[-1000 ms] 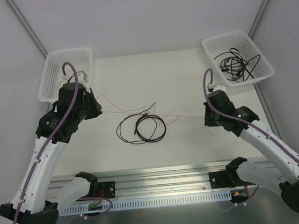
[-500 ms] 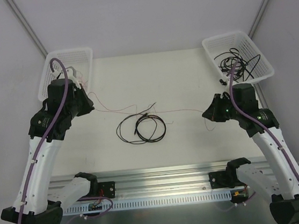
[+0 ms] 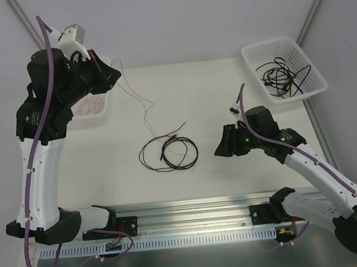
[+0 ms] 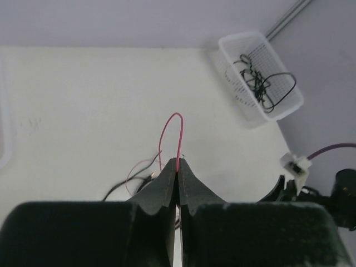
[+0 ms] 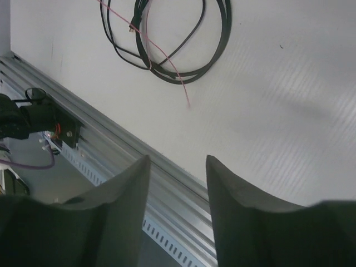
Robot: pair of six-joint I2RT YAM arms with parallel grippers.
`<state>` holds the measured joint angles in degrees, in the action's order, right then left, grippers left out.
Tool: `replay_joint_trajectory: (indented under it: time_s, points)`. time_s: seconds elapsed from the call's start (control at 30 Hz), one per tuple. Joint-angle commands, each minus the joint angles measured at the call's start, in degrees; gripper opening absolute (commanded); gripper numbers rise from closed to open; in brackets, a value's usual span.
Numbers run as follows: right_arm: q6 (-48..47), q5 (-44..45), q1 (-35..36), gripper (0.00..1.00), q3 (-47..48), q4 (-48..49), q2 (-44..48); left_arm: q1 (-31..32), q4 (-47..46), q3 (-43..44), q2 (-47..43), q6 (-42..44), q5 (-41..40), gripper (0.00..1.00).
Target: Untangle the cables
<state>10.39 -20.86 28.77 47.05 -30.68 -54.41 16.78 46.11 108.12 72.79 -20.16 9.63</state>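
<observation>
Left fingers (image 4: 177,168) have risen high over the far-left corner, pinched tight on 1 red wire (image 4: 176,114), drawing it up and away from the black coil (image 5: 226,33) lying mid-surface, likely to slide it free of the loops. Right fingers (image 3: 221,148) hover spread and empty just right of the coil, probably ready to pin it. More black cables (image 3: 278,74) sit in the far-right basket (image 3: 249,61)

White arm links (image 3: 37,182), black joints (image 3: 41,114), purple cables (image 3: 47,40), black jaws
</observation>
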Motion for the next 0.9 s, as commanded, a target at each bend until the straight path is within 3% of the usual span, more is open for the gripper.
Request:
replay_joint_trajectory:
  time_s: [0.0, 0.07, 0.23, 0.37, 0.57, 0.87]
  points:
    - [0.51, 2.05, 3.21, 0.56, 0.76, 3.61, -0.96, -0.25, -2.69, 11.57, 3.40, 1.35, 3.65, 0.00]
    - [0.16, 3.28, 4.09, 0.69, 0.94, 3.08, -0.52, -0.25, -2.95, 17.18, 6.03, 2.31, 2.33, 0.00]
    - [-1.95, 5.91, 4.71, 0.80, 0.77, 0.89, 1.50, -0.60, -5.50, 25.03, 11.13, 5.04, -3.21, 0.00]
    - [-3.36, 7.76, 4.71, 0.81, 0.42, -2.01, 3.43, -2.18, -9.18, 29.43, 13.34, 7.33, -6.80, 0.00]
    - [-3.71, 8.03, 4.71, 0.82, -0.47, -2.99, 5.02, -5.43, -22.45, 26.89, 13.51, 14.09, -19.29, 0.00]
    - [-3.19, 6.80, 4.71, 0.82, -0.11, -2.29, 3.09, -16.40, -34.49, 29.44, 19.66, 16.64, -20.87, 0.01]
